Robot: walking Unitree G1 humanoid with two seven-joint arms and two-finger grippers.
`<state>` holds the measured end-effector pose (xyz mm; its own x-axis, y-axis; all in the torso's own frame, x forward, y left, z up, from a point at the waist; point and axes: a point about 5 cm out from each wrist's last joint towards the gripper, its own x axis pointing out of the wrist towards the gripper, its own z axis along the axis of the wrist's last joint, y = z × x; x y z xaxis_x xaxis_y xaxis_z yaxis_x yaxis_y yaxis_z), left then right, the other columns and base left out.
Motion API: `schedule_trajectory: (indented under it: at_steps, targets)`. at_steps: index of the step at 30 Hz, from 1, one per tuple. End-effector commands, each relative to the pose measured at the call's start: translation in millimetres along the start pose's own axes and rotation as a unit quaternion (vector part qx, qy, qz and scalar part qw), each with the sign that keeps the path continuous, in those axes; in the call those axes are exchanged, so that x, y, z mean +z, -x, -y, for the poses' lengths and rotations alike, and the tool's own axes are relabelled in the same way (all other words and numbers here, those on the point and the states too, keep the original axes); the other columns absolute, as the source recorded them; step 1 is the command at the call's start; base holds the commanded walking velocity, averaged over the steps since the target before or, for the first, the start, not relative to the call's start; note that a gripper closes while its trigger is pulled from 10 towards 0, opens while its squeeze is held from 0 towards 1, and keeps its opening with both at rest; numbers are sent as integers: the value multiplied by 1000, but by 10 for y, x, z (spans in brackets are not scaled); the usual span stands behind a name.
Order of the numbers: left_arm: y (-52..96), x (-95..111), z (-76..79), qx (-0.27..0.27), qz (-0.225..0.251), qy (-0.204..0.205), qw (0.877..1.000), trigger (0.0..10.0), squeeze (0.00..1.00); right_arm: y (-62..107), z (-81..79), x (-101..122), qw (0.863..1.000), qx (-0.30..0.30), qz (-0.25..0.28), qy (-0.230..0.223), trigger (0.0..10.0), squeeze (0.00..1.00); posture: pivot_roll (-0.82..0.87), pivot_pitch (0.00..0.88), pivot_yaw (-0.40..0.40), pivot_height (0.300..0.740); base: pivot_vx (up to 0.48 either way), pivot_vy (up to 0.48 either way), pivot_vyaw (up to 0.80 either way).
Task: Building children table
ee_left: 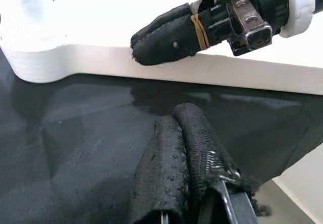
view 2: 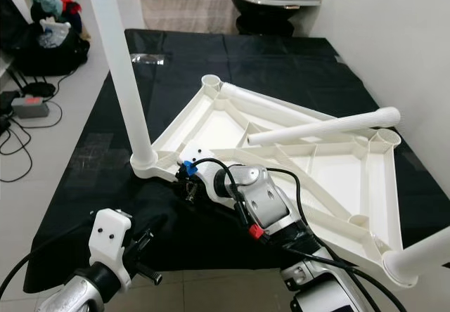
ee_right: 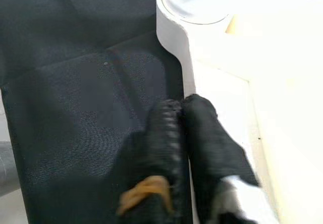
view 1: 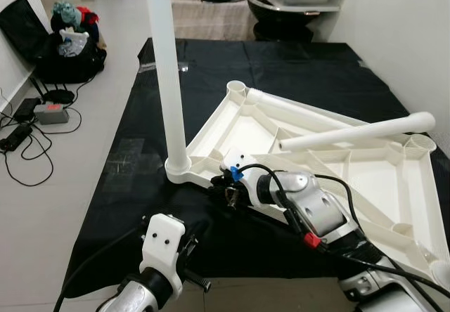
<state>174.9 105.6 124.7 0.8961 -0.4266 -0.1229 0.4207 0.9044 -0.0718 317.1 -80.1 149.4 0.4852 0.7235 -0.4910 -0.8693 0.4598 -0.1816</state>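
The right gripper (ee_right: 184, 108), fingers together and holding nothing, presses the table top (view 1: 365, 178) edge at seven o'clock to steady it.

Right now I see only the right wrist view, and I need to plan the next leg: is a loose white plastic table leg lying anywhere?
Observer: Yes. One white tubular leg lies loose across the upturned white plastic tabletop, toward its far right corner.
Operator: Where is the left gripper?
Observer: The left gripper is shut, low over the black cloth, just short of the tabletop's near edge and facing the right gripper.
Operator: Any free socket?
Observer: The far corner socket is open, with no leg in it.
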Motion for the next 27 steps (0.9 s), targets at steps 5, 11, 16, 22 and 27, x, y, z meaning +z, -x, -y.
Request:
schedule_trajectory:
  at_steps: [5, 11, 16, 22, 27]
  targets:
    - [7, 36, 35, -4, 10, 6, 1000, 10000, 0, -45, 18, -102, 998, 17, -58, 6, 0, 0, -35, 116, -108, 740, 0, 0, 0]
    - [19, 63, 46, 2, 16, 4, 1000, 10000, 0, -146, 84, -88, 998, -7, -69, -8, 0, 0, -29, 134, -117, 740, 0, 0, 0]
    - [52, 103, 81, 7, 22, 5, 1000, 10000, 0, -303, 212, 35, 996, -66, -56, -36, 0, 0, -21, 164, -125, 740, 0, 0, 0]
    - [157, 169, 194, 12, 26, 11, 1000, 10000, 0, -514, 374, 583, 986, -155, 30, -49, 10000, 0, 10, 217, -145, 740, 0, 0, 0]
    - [174, 178, 214, 14, 25, 11, 1000, 10000, 0, -566, 358, 758, 985, -157, 52, -38, 10000, 0, 23, 226, -151, 740, 0, 0, 0]
